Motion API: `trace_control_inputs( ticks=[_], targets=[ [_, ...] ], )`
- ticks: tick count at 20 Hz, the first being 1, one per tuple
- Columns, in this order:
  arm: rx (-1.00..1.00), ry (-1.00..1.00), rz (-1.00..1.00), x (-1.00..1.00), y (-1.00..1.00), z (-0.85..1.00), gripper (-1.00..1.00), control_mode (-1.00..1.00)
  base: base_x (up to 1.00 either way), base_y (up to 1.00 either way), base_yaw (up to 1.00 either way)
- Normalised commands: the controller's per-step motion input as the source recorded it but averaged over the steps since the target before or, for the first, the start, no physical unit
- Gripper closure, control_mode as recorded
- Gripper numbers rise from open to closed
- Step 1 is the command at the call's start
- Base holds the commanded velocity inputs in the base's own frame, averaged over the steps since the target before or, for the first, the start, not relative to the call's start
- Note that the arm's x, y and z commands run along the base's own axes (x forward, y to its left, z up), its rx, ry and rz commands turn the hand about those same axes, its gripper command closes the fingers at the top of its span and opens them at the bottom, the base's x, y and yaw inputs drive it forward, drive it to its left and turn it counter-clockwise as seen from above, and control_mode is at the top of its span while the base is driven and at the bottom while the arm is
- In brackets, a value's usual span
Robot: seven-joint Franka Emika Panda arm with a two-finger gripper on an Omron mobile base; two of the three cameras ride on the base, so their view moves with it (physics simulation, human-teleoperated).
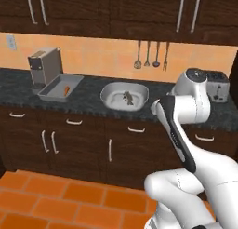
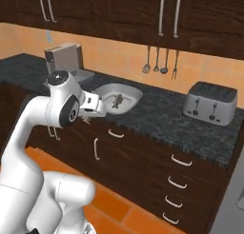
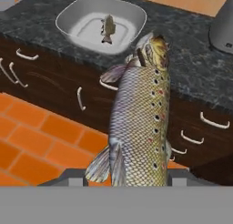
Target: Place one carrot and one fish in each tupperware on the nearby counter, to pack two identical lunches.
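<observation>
Between the hand's (image 3: 125,178) dark tips, closed partway on its tail end, a long spotted, scaly brown fish (image 3: 139,123) reaches toward the dark marbled stone bench (image 3: 191,77); the hand view alone reveals this. Beyond sits a rounded-square grey bowl (image 1: 111,100) holding a smaller fish (image 1: 128,98). Leftward, the long rectangular grey tray (image 1: 48,94) holds an orange carrot (image 1: 67,90). A silver toaster (image 2: 210,103) stands well apart.

You're looking at a home kitchen: a dark marbled stone surface (image 1: 88,100) over dark wood drawers (image 2: 157,169) with curved silver handles, wall cabinets (image 1: 116,11) above, utensils (image 1: 151,56) hanging on the orange tiled backsplash, a silver toaster (image 2: 210,103), terracotta floor tiles (image 1: 56,200).
</observation>
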Motion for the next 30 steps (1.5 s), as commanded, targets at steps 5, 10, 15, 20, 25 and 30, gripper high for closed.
trace_control_inputs(
  ticks=[5, 10, 15, 20, 25, 30],
  targets=[
    [0.00, 0.00, 0.00, 0.00, 0.00, 0.00, 1.00, 1.00, 1.00, 1.00, 0.01],
    [0.00, 0.00, 0.00, 0.00, 0.00, 0.00, 1.00, 1.00, 1.00, 0.84, -0.27],
    [0.00, 0.00, 0.00, 0.00, 0.00, 0.00, 1.00, 1.00, 0.80, 0.30, -0.43],
    [0.00, 0.00, 0.00, 0.00, 0.00, 0.00, 1.00, 1.00, 0.34, 0.91, -0.30],
    [0.00, 0.00, 0.00, 0.00, 0.00, 0.00, 1.00, 1.00, 0.15, 0.93, -0.16],
    [0.00, 0.00, 0.00, 0.00, 0.00, 0.00, 1.00, 1.00, 0.60, 0.45, -0.14]
  ],
)
